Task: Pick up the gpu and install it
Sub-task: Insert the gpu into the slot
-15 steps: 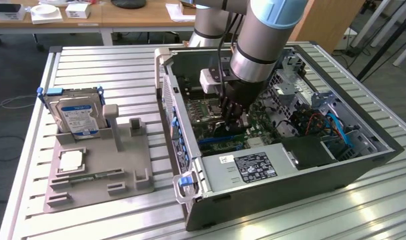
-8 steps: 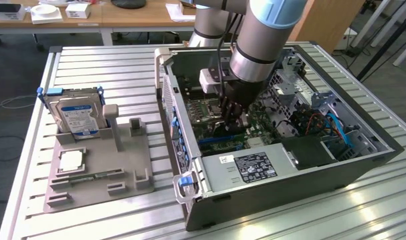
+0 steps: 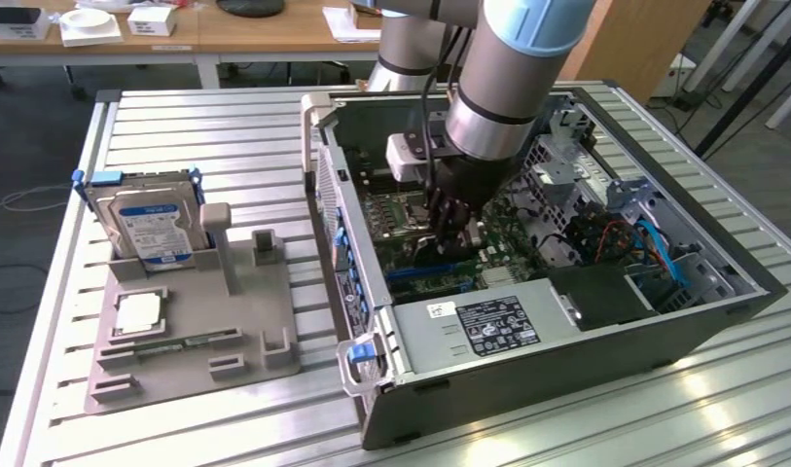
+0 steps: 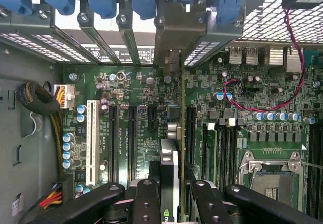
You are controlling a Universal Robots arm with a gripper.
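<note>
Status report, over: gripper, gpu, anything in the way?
Gripper inside the computer case, shut on the gpu. Card edge-on at the motherboard slots. Red wire lies clear.

A slatted metal counter carries an open computer case lying on its side. Inside are a green motherboard with a white slot and a labelled power supply. On the exterior view's left, a grey fixture holds an upright hard drive, a processor chip and a memory stick. A wooden desk stands behind.
</note>
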